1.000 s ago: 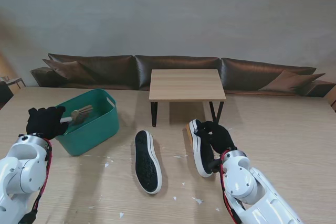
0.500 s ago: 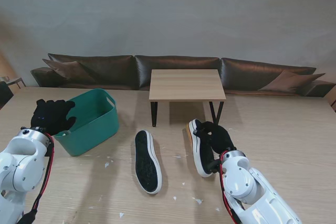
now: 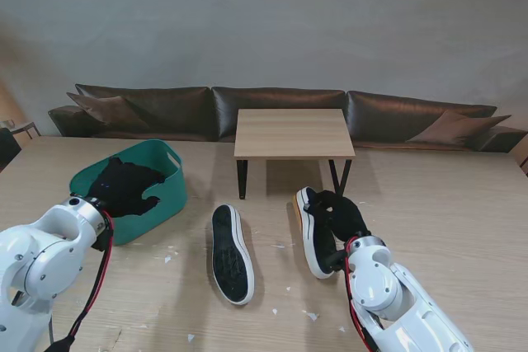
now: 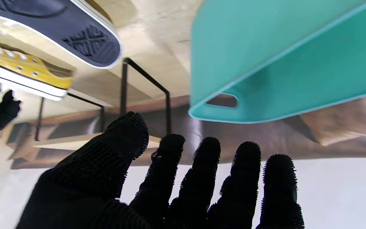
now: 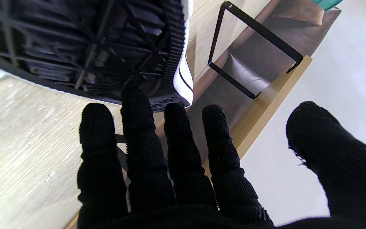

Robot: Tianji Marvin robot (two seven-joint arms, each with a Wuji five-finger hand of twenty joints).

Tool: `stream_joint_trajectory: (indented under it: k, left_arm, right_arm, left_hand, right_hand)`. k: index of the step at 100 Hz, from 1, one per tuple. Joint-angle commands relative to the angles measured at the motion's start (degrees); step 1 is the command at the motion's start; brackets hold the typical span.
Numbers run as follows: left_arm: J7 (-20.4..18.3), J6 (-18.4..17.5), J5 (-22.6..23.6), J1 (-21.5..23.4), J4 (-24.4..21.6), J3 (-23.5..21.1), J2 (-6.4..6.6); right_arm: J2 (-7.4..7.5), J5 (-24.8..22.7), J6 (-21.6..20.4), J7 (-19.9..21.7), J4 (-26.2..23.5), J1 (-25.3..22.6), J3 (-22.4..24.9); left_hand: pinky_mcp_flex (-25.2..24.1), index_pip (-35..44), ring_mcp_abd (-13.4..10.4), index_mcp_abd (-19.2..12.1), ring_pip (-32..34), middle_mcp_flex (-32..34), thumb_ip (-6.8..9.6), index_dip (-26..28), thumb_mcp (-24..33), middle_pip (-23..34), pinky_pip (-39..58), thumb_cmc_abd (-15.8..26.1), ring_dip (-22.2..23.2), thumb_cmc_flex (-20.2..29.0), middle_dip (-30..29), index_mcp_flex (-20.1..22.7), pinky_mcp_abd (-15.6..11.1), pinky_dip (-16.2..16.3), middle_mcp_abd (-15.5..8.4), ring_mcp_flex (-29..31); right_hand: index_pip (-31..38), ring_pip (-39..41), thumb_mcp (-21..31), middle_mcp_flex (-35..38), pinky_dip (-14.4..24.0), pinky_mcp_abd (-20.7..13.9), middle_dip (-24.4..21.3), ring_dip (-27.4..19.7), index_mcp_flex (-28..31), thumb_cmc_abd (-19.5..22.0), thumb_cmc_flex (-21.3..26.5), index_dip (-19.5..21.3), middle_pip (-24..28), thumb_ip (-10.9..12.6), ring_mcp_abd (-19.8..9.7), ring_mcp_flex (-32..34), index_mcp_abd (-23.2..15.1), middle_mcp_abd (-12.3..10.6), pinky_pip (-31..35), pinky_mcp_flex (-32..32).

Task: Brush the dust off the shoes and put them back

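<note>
A shoe (image 3: pixel 231 253) lies sole up in the middle of the table, and its dark sole (image 4: pixel 59 28) shows in the left wrist view. The second shoe (image 3: pixel 309 237), yellow with a white rim, lies on its side to the right (image 4: pixel 21 66). My right hand (image 3: pixel 338 213) rests against it, fingers straight and thumb apart; the fingertips (image 5: pixel 138 101) touch the black ribbed sole (image 5: pixel 91 41). My left hand (image 3: pixel 124 187) hovers over the green basket (image 3: pixel 165 195), fingers spread (image 4: pixel 170 184) and holding nothing. No brush is in sight.
The green basket (image 4: pixel 265 47) stands at the left. A low wooden table (image 3: pixel 293 132) on black legs stands beyond the shoes, with a brown sofa (image 3: pixel 272 109) behind it. White specks (image 3: pixel 312 316) dot the table near me.
A second ago my left hand held a brush at the basket's near rim. It has since moved right over the basket, and the brush is out of sight. The right hand stayed put.
</note>
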Motion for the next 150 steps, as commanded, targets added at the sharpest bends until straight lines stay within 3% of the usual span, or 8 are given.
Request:
stream_joint_trajectory:
  k: [1, 22, 47, 70, 88, 105, 123, 150]
  left_arm:
    - [-2.52, -1.11, -0.61, -0.68, -0.66, 1.19, 0.10]
    - [-7.12, -5.01, -1.26, -3.37, 0.57, 5.01, 0.98]
    - [-10.15, -5.52, -3.51, -6.05, 3.32, 10.26, 1.57]
    - [-7.74, -5.16, -3.21, -6.64, 5.52, 14.81, 1.45]
    - [-4.93, -5.08, -1.99, -7.09, 7.61, 17.66, 1.31]
    - [-3.21, -5.55, -0.96, -8.42, 10.16, 19.79, 1.32]
    - [-1.96, -6.55, -0.24, -11.33, 13.84, 22.63, 1.45]
    - [1.43, -7.11, -0.09, -15.06, 18.82, 26.34, 1.34]
  right_arm:
    - [-0.34, -0.01, -0.33, 0.67, 0.13, -0.09, -0.27]
    - [-0.45, -0.01, -0.45, 0.36, 0.52, 0.18, -0.44]
    - [-0.57, 0.13, -0.41, 0.07, 0.89, 0.48, -0.52]
    - [-0.73, 0.16, -0.53, -0.43, 1.37, 0.85, -0.68]
    - [-0.74, 0.17, -0.63, -0.45, 1.53, 0.96, -0.74]
    - [-0.74, 0.16, -0.62, -0.43, 1.62, 1.01, -0.76]
    - [-0.75, 0.09, -0.64, -0.49, 1.72, 1.06, -0.84]
    - [-0.80, 0.19, -0.68, -0.58, 1.91, 1.19, -0.85]
  left_hand:
    - [-1.07, 0.04, -1.13, -1.26, 0.35, 0.06, 2.01, 0.47, -0.03, -0.13, -0.40, -0.51, 0.66, -1.22, 0.54, 0.05, -1.23, 0.71, -1.29, -1.22]
    - [-2.36, -1.06, -3.69, -4.81, -0.54, -1.85, 1.37, -0.26, 1.38, -0.61, -2.13, -2.89, 0.15, -1.63, -0.20, -1.99, -3.55, 0.24, -3.84, -2.96]
    - [-4.34, -2.46, -5.51, -6.70, -1.93, -4.91, 0.54, -1.59, 3.24, -1.26, -4.75, -5.35, -0.60, -1.92, -1.20, -4.64, -5.58, -0.53, -5.09, -5.84]
    - [-5.79, -4.00, -6.64, -8.49, -2.96, -8.35, 0.04, -3.03, 4.34, -1.91, -6.82, -6.83, -0.99, -2.99, -1.94, -7.90, -6.88, -0.76, -5.39, -8.66]
    - [-8.76, -6.05, -9.31, -9.36, -5.25, -15.64, -0.28, -4.68, 5.84, -2.94, -12.40, -7.80, -1.75, -4.04, -2.73, -14.37, -10.10, -1.48, -5.45, -14.62]
    - [-10.90, -5.56, -12.65, -8.97, -8.10, -19.94, -0.60, -4.79, 7.80, -3.80, -22.67, -9.67, -3.78, -3.92, -3.89, -14.65, -13.80, -4.09, -5.83, -19.78]
    - [-9.73, -5.61, -14.96, -9.02, -9.47, -22.82, -0.72, -4.53, 8.98, -4.11, -33.48, -10.27, -5.19, -3.35, -4.58, -16.07, -16.26, -5.52, -6.19, -22.82]
    - [-11.24, -7.03, -16.82, -9.34, -9.99, -27.49, -0.45, -4.82, 9.62, -5.14, -35.01, -10.19, -5.34, -3.24, -5.15, -19.80, -18.79, -4.34, -6.90, -25.69]
  right_hand:
    - [0.88, -0.45, 1.29, 1.28, -0.90, 1.15, -0.24, -0.05, 0.17, 1.31, 0.23, -0.33, 0.43, 1.14, 0.58, 1.51, 0.43, 1.09, 2.08, -11.27]
    - [0.87, -0.44, 1.36, 1.30, -0.91, 1.18, -0.26, -0.04, 0.10, 1.35, 0.27, -0.34, 0.41, 1.14, 0.61, 1.53, 0.41, 1.04, 2.12, -11.23]
    - [0.84, -0.43, 1.39, 1.30, -0.94, 1.17, -0.25, -0.04, 0.04, 1.29, 0.28, -0.36, 0.41, 1.13, 0.71, 1.54, 0.42, 1.06, 2.09, -11.30]
    - [0.88, -0.44, 1.39, 1.31, -0.95, 1.18, -0.25, -0.04, 0.09, 1.28, 0.23, -0.35, 0.38, 1.12, 0.69, 1.54, 0.44, 1.01, 2.09, -11.29]
    - [0.88, -0.41, 1.43, 1.35, -0.95, 1.20, -0.24, -0.03, 0.11, 1.30, 0.26, -0.36, 0.40, 1.12, 0.66, 1.60, 0.40, 1.07, 2.10, -11.26]
    - [0.88, -0.39, 1.38, 1.29, -0.95, 1.19, -0.23, -0.02, 0.13, 1.31, 0.31, -0.36, 0.40, 1.12, 0.63, 1.62, 0.42, 1.12, 2.08, -11.27]
    - [0.88, -0.41, 1.41, 1.55, -0.95, 1.18, -0.24, -0.02, 0.17, 1.31, 0.27, -0.37, 0.44, 1.13, 0.67, 1.61, 0.42, 1.14, 2.08, -11.25]
    - [0.91, -0.42, 1.46, 1.60, -0.95, 1.23, -0.25, -0.04, 0.25, 1.28, 0.29, -0.37, 0.40, 1.11, 0.67, 1.72, 0.47, 1.14, 2.11, -11.19]
